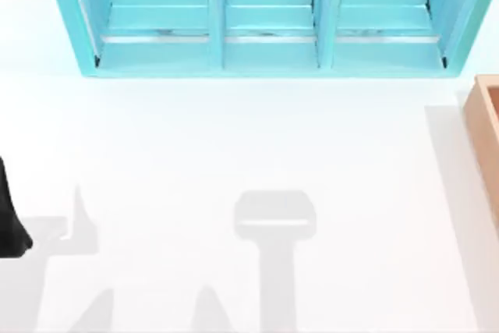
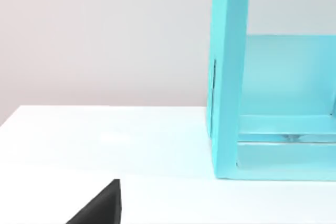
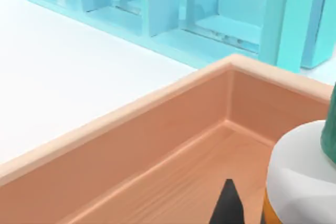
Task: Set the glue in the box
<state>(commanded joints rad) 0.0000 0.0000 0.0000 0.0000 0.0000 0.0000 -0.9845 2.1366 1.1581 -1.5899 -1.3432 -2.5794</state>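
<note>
In the right wrist view, the glue (image 3: 302, 171) sits closest to the lens: a white shoulder, a strip of green cap at the frame edge and a sliver of orange label low down. It is over the inside of the box (image 3: 131, 166), above its wood-grained floor and near an inner corner where two thick walls meet. A black fingertip (image 3: 227, 205) of the right gripper pokes up just beside the bottle; it probably belongs to a pair pinching the bottle, but the contact is out of sight, so I cannot tell how the jaws stand.

Beyond the box's rim lies bare white table (image 3: 63, 72), and past that the turquoise shelf unit (image 3: 157, 9) with its upright dividers.

From above, the box (image 1: 487, 115) appears as a tan corner at the table's right edge, apart from the shelf unit (image 1: 269, 21) at the far side. The table's middle (image 1: 234, 138) is open white surface crossed by grey shadows.

The left arm (image 1: 9, 216) is a dark shape at the left edge of the table. In its wrist view a black wedge (image 2: 100, 208) shows low down, with the shelf's end wall (image 2: 228, 77) farther off; whether its jaws are spread I cannot tell.
</note>
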